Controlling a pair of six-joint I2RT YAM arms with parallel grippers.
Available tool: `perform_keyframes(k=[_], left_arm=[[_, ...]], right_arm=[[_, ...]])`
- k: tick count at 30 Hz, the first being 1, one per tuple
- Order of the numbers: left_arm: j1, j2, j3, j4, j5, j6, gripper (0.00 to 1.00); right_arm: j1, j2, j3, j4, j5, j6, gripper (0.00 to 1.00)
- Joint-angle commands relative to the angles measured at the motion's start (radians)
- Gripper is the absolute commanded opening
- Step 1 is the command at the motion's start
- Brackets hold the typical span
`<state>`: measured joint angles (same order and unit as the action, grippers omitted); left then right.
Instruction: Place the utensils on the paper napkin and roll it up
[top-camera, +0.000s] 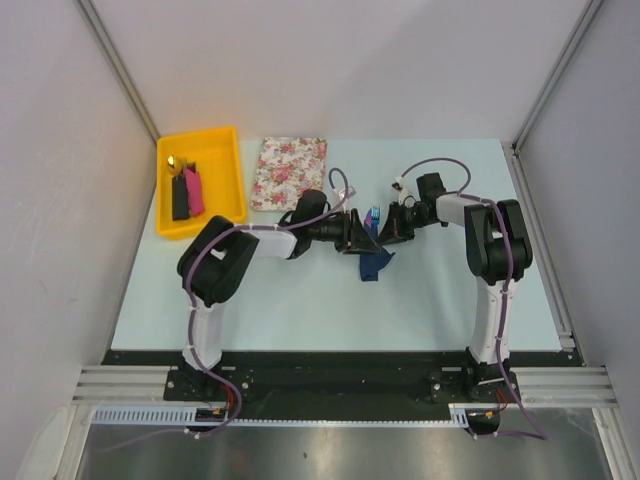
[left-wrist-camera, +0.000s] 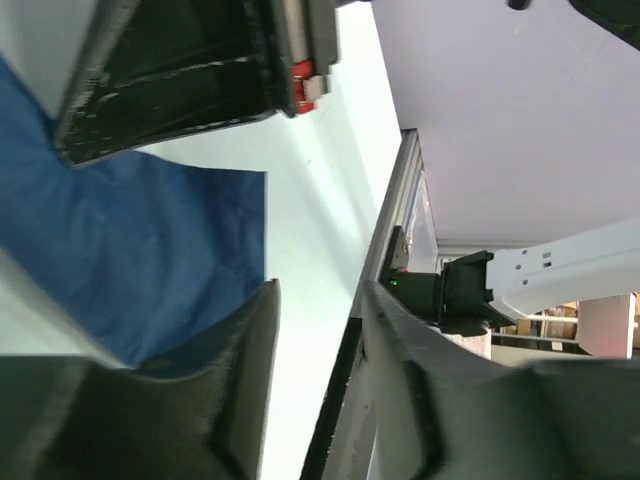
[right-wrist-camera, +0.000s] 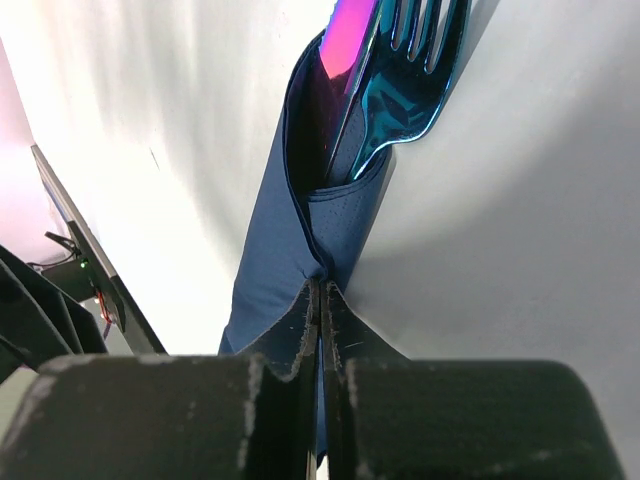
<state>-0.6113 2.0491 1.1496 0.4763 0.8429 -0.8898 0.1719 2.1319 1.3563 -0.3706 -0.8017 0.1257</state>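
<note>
The dark navy napkin (right-wrist-camera: 268, 285) is folded round the two utensils and lies on the table, pinched between my right gripper's (right-wrist-camera: 320, 285) shut jaws. A shiny blue fork head (right-wrist-camera: 412, 75) and a pink-sheened utensil (right-wrist-camera: 346, 40) stick out of the fold's top. In the top view the napkin (top-camera: 375, 264) lies mid-table between both grippers, with the utensil tips (top-camera: 374, 214) above it. My right gripper (top-camera: 388, 230) is on its right and my left gripper (top-camera: 358, 236) on its left. The left gripper (left-wrist-camera: 320, 290) is open and empty. The napkin (left-wrist-camera: 130, 250) lies beside its lower finger (left-wrist-camera: 240, 380).
A yellow bin (top-camera: 226, 170) at the back left holds a black block (top-camera: 180, 197) and a pink block (top-camera: 194, 190). The pink-and-white floral mat (top-camera: 288, 172) lies next to it. A metal rail (left-wrist-camera: 385, 235) runs along the table's right edge.
</note>
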Motion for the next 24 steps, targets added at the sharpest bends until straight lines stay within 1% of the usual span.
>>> perform_keyframes(k=[1, 3, 7, 10, 13, 17, 20, 23, 24], left_arm=[[-0.001, -0.003, 0.016, -0.001, 0.024, 0.023, 0.4], [-0.013, 0.028, 0.047, -0.047, 0.03, 0.035, 0.36], [-0.022, 0.072, 0.044, -0.096, 0.027, 0.057, 0.27], [-0.021, 0.132, 0.036, -0.117, 0.031, 0.023, 0.23], [-0.01, 0.158, 0.001, -0.081, 0.019, -0.011, 0.2], [-0.011, 0.215, 0.016, -0.09, 0.013, -0.008, 0.18], [-0.005, 0.226, 0.018, -0.114, -0.002, 0.002, 0.18], [-0.002, 0.23, 0.006, -0.116, -0.008, -0.001, 0.14], [-0.002, 0.23, -0.001, -0.116, -0.01, 0.0, 0.11]], right_arm=[[0.003, 0.034, -0.011, 0.006, 0.088, -0.04, 0.0], [0.003, 0.031, -0.011, 0.006, 0.094, -0.04, 0.0], [-0.002, 0.033, -0.014, 0.006, 0.102, -0.04, 0.0], [-0.003, 0.036, -0.011, 0.006, 0.104, -0.037, 0.0], [-0.003, 0.034, -0.011, 0.007, 0.111, -0.038, 0.0], [-0.003, 0.037, -0.011, 0.01, 0.121, -0.037, 0.0], [-0.005, 0.037, -0.008, 0.009, 0.124, -0.038, 0.0], [-0.011, 0.022, -0.005, 0.009, 0.118, -0.034, 0.0], [-0.012, 0.017, -0.002, 0.004, 0.111, -0.031, 0.0]])
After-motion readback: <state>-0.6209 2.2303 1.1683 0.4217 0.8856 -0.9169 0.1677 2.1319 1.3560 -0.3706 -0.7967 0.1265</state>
